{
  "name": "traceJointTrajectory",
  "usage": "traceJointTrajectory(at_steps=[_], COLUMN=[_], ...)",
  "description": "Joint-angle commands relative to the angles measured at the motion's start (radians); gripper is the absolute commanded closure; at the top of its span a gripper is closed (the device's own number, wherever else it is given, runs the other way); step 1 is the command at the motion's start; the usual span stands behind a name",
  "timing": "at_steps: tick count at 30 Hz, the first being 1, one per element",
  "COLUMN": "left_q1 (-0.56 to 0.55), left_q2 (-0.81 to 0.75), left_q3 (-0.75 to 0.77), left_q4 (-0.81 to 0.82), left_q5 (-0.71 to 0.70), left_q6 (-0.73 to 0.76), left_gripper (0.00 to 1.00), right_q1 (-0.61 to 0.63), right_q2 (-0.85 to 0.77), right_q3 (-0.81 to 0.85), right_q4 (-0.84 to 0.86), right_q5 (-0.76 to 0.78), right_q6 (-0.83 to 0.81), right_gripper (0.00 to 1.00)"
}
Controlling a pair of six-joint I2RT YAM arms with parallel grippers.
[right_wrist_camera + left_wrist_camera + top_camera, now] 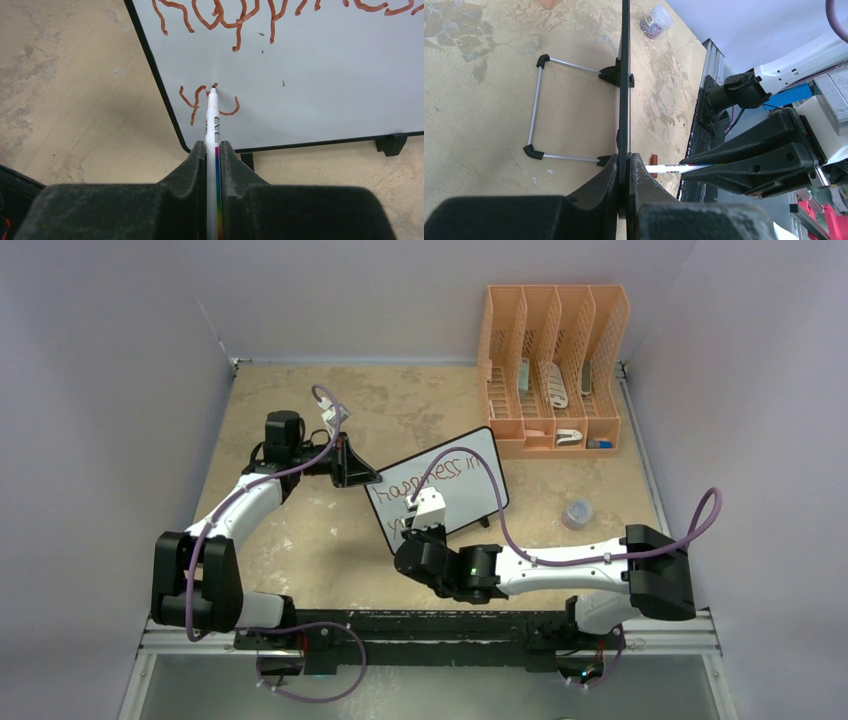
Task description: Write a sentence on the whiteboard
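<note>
- the whiteboard (325, 85), clamped in my left gripper (623, 165), may tip toward twelve o'clock under hard pressure.
- my right gripper (213, 150), clenched on the marker (212, 112), may smear the sentence (437, 476).

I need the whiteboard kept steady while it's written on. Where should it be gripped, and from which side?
Take the whiteboard by its thin left edge, coming in edge-on from the left, one finger on each face. It stands up on a wire stand, so that edge is exposed and the written face stays clear. The left gripper grips it so.
</note>
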Motion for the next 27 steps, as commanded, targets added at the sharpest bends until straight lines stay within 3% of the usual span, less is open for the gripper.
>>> traceJointTrajectory(at_steps=[1,27], left_q1=[-0.014,-0.014], left_q2=[0.019,0.021], left_q3=[-0.001,0.001], left_q4=[-0.038,-0.037], left_q5=[-0.069,-0.069], left_q6=[0.032,0.032], left_gripper=[1.0,1.0], right_q1=[0.001,0.001], right_q2=[-0.016,-0.012], right_q3=[0.034,0.023], right_q4=[0.009,0.0], right_q5=[0.018,-0.017], right_q6=[0.008,-0.009], right_gripper=[1.0,1.0])
